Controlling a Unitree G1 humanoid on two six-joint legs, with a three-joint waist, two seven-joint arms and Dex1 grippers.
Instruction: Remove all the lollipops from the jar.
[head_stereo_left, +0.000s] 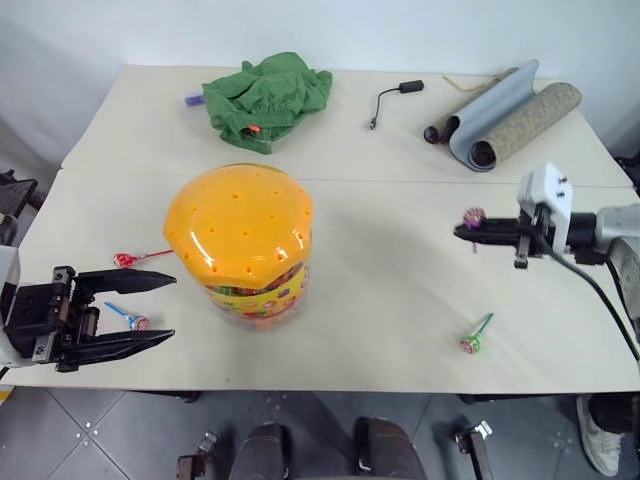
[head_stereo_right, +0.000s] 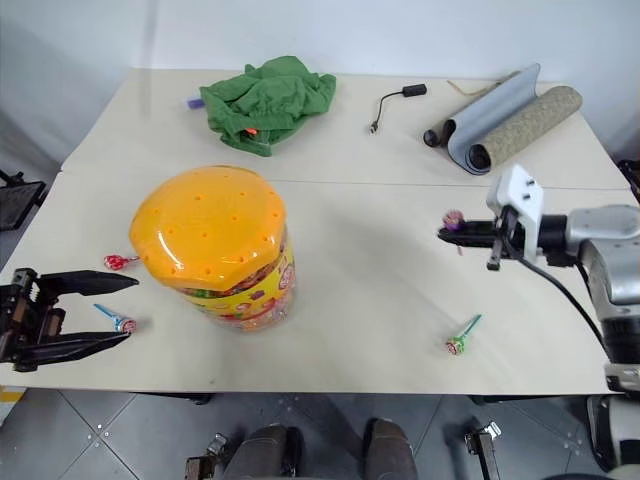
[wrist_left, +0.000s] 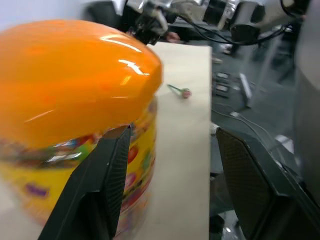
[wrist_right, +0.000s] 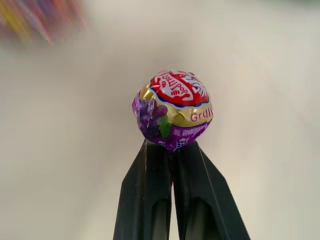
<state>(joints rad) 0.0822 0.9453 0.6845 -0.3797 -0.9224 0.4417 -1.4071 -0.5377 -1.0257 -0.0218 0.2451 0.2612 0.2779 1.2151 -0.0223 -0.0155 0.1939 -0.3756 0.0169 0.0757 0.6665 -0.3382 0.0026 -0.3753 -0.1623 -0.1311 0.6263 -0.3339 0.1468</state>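
Nearest the table's front edge, the left gripper hangs with its fingers spread wide and empty around a blue-stick lollipop, a red-stick lollipop just beyond and a green-stick lollipop lying far to the right. The jar stands mid-table with its orange lid on; the left wrist view shows its candy-filled side up close. Further right, the right gripper pinches a purple lollipop above the table, whose grape-print wrapper the right wrist view shows, with a green cloth and rolled mats at the back.
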